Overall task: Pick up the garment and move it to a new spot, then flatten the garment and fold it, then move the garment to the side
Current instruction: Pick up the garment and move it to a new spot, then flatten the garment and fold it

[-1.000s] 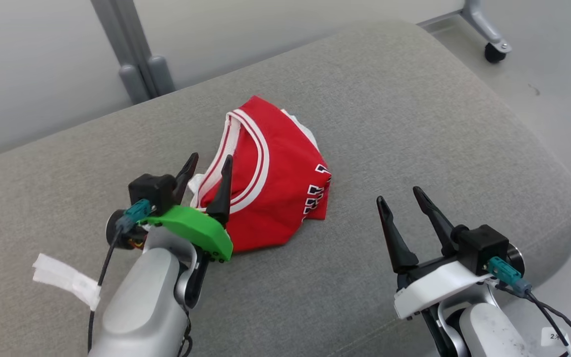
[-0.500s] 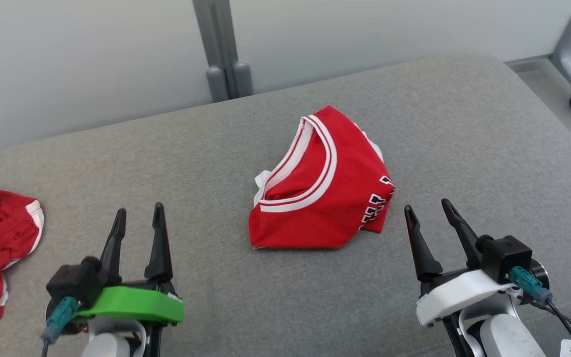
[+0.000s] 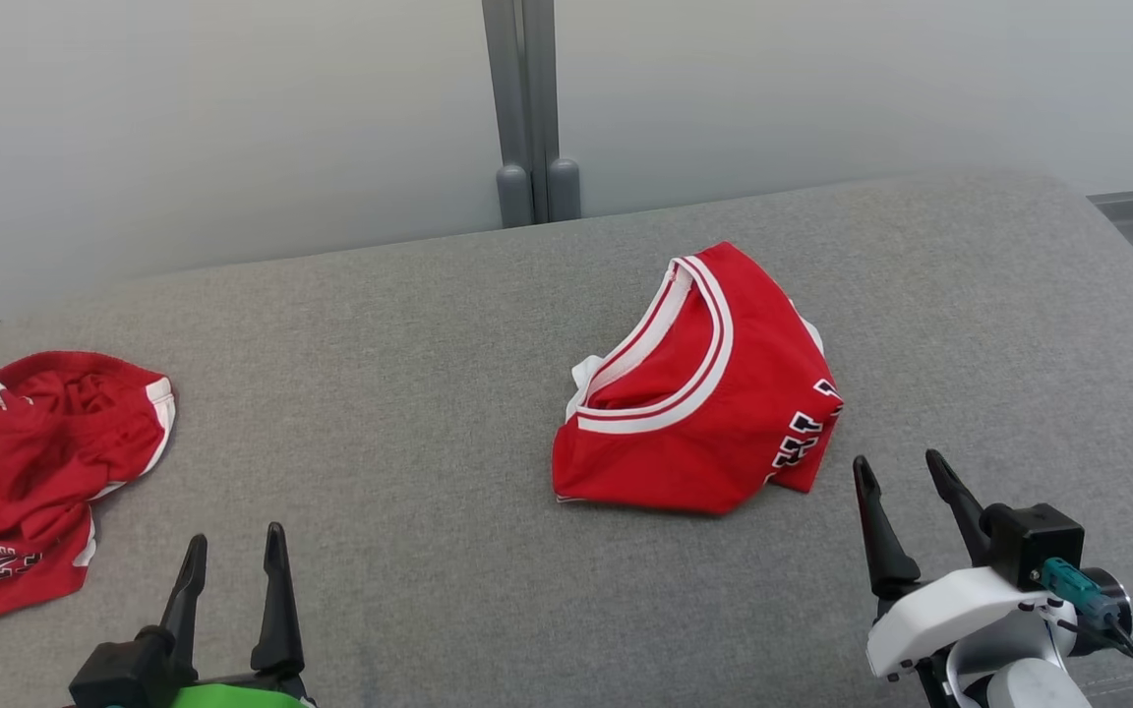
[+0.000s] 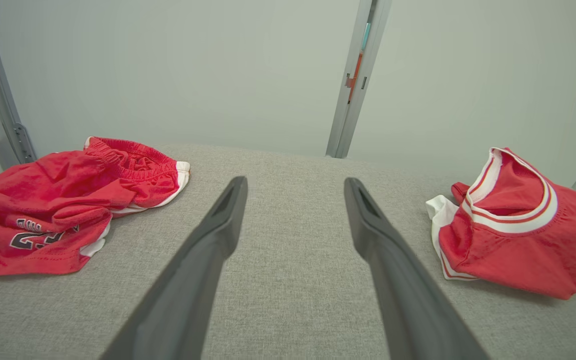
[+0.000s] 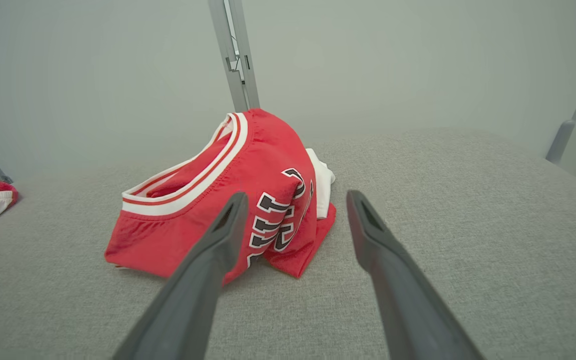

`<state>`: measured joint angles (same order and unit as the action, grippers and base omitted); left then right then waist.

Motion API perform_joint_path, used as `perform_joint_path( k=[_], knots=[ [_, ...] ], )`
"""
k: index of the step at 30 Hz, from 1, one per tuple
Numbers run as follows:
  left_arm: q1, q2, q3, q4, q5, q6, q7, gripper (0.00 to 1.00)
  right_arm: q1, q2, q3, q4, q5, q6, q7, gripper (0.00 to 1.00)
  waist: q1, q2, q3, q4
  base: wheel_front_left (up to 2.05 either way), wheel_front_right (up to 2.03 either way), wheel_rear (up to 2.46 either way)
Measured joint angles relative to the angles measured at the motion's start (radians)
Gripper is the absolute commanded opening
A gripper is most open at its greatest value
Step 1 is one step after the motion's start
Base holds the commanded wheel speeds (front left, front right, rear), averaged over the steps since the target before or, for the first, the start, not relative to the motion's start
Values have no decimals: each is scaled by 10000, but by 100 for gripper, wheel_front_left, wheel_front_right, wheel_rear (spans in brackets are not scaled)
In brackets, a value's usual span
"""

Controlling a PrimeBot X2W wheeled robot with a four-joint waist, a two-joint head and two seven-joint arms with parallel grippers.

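Garment (image 3: 704,433): red, bundled; I judged it soft, light, limp.
Hold: banded edge (image 3: 670,418), ahead-left of my right gripper (image 3: 897,460).
Tools: it and left gripper (image 3: 236,533) stood wide, empty.

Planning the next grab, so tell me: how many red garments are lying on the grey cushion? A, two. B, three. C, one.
A: a jersey lies right of centre on the cushion, and crumpled shorts lie at its left end.
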<state>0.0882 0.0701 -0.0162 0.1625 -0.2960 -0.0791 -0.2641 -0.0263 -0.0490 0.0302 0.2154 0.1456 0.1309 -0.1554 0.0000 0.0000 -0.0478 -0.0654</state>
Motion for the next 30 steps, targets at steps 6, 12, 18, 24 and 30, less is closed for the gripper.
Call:
perform_joint_path(
  k=[6,12,18,24,30],
  knots=[
    [120,-77,36,-71,25,-8,0,100,25,-2,13,-2,2,0,-2,100,0,0,44,-35,0,0,0],
    [103,-111,56,13,65,-82,0,100,-40,-6,148,-40,27,0,86,100,0,0,102,-39,0,0,0],
    [60,-134,52,-2,82,-100,0,100,-1653,-4,683,61,-6,0,1624,100,0,0,295,17,0,0,0],
    [-303,-165,-184,-180,82,-81,0,100,-4401,-303,698,1256,-347,0,5275,100,0,0,633,270,0,0,0],
    [-1050,-186,-502,-159,77,-138,0,100,-6761,-761,454,2945,-8,6,6838,100,0,0,1216,806,0,0,0]
  ],
)
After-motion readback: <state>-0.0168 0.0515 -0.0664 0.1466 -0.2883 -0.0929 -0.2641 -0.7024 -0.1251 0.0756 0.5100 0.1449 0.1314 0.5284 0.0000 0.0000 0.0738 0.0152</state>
